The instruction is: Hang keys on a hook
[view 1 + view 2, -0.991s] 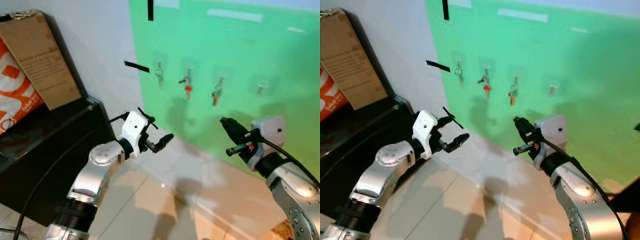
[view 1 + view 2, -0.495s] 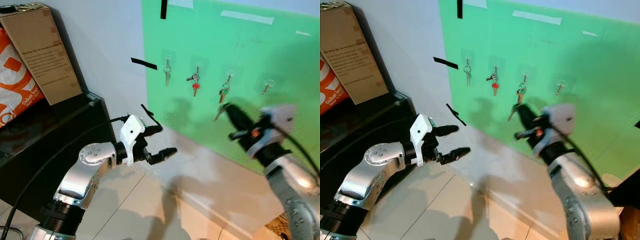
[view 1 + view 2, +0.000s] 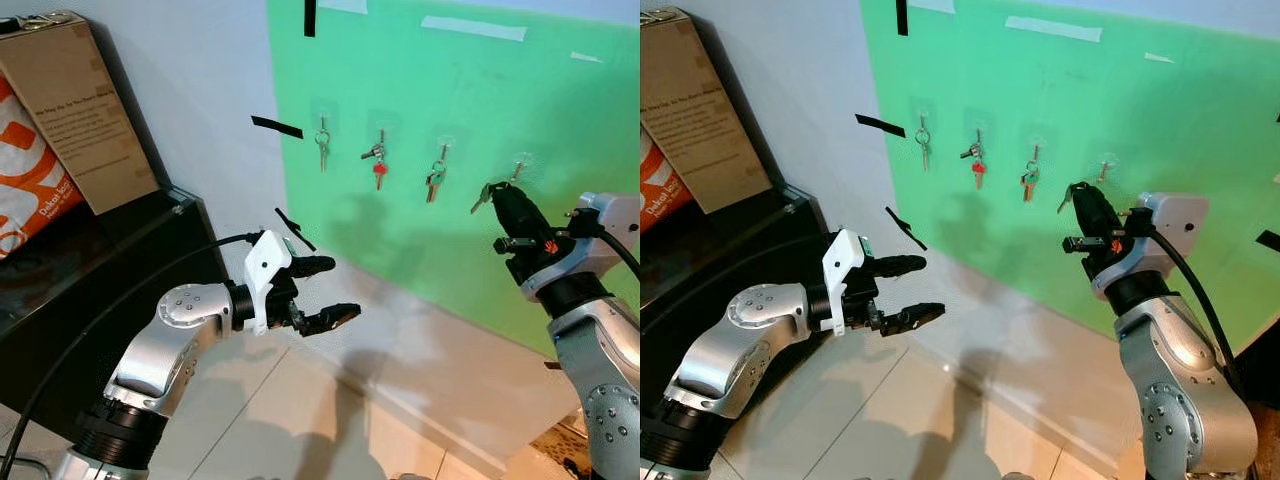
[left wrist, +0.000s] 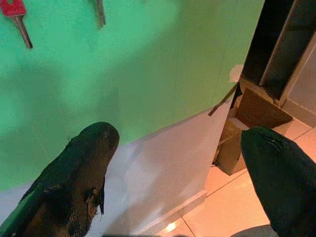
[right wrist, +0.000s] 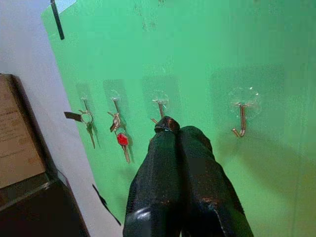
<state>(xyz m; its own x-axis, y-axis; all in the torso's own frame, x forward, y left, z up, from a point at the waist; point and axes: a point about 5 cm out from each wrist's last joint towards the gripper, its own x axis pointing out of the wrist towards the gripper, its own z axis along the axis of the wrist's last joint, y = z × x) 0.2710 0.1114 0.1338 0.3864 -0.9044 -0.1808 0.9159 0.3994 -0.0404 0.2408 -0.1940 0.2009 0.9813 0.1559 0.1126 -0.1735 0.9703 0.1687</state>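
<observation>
Keys (image 3: pixel 483 196) pinched in the right end effector (image 3: pixel 505 202), raised just beside the empty hook (image 3: pixel 518 170) on the green board (image 3: pixel 560 120).

Approach step, by my reading: next, lift the ring over the hook's upturned tip. Keys slant down-left from the fingertips. Left end effector (image 3: pixel 325 291) hovers spread wide, holding nothing.

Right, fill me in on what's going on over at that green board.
The robot is hanging keys on a row of hooks on the green board. Three hooks already carry keys: a plain set, a set with a red key and a third set. The right end effector is shut on another key, raised close to the fourth hook, which is bare. The left end effector is open and holds nothing, lower down, in front of the wall.
</observation>
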